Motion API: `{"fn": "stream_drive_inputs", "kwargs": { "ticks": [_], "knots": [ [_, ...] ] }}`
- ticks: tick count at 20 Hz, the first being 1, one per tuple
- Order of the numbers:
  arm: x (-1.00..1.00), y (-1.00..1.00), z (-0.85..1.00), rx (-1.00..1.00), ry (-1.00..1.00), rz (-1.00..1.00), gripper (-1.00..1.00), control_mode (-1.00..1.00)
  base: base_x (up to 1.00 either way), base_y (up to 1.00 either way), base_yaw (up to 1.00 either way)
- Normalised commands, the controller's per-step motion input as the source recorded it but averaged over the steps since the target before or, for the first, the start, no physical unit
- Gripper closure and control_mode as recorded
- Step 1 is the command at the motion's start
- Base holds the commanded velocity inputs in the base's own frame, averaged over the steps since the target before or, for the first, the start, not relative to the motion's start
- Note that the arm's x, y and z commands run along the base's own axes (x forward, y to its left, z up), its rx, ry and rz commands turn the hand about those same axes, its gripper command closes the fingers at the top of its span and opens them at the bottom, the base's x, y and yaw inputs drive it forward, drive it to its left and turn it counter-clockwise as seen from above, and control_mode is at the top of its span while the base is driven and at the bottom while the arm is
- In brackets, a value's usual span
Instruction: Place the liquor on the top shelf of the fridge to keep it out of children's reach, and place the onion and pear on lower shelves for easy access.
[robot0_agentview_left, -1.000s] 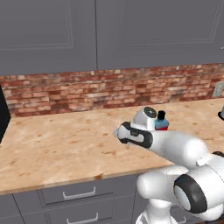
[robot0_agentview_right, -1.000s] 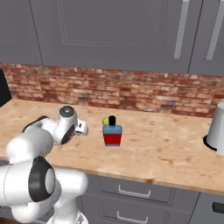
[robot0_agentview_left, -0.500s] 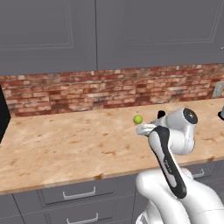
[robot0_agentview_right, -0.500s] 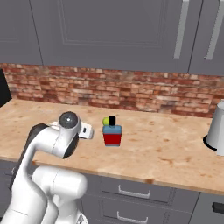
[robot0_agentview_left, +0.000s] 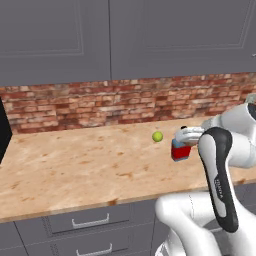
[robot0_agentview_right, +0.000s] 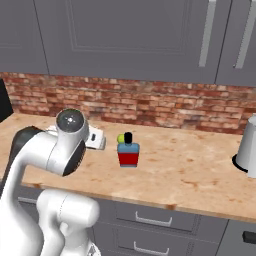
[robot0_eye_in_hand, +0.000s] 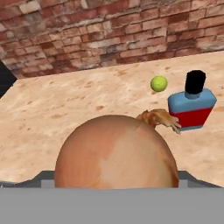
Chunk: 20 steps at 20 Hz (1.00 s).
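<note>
A large brown-orange onion (robot0_eye_in_hand: 116, 155) sits right at the hand in the hand view and hides the fingertips; my gripper (robot0_agentview_right: 97, 141) is shut on it above the wooden counter (robot0_agentview_left: 75, 165). The liquor (robot0_agentview_right: 128, 152), blue with a red band and a black cap, stands upright on the counter just right of the gripper. In the left base view the hand (robot0_agentview_left: 186, 135) overlaps the liquor (robot0_agentview_left: 181, 151). The yellow-green pear (robot0_agentview_left: 157, 136) lies just behind the bottle, near the brick wall. The hand view shows the pear (robot0_eye_in_hand: 159, 83) and liquor (robot0_eye_in_hand: 192, 107) ahead to the right. The fridge and its shelves are out of view.
A pale metal vessel (robot0_agentview_right: 247, 152) stands at the counter's right end. A black appliance (robot0_agentview_left: 2, 130) borders the left end. A brick backsplash (robot0_agentview_left: 100, 102) runs behind, grey wall cabinets hang above, and drawers (robot0_agentview_right: 150, 220) sit under the front edge.
The arm has swung over the second: its elbow rose and the hand moved toward the liquor. The pear, hidden behind the arm in the left base view, now shows.
</note>
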Motion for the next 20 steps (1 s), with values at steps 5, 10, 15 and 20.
{"fn": "stream_drive_inputs", "kwargs": {
  "ticks": [5, 10, 15, 20],
  "knots": [
    [-0.66, 0.21, 0.87, -0.17, 0.0, -0.07, 1.0, -1.0, 0.0, 0.0, 0.0],
    [-0.52, 0.03, 0.46, -0.15, 0.0, -0.16, 1.0, -1.0, 0.0, 0.0, 0.0],
    [-0.44, -0.02, 0.16, -0.07, 0.0, -0.17, 1.0, -1.0, 0.0, 0.0, 0.0],
    [-0.1, -0.03, 0.01, -0.01, 0.0, -0.03, 1.0, 1.0, -0.52, -0.22, -0.11]
  ]
}}
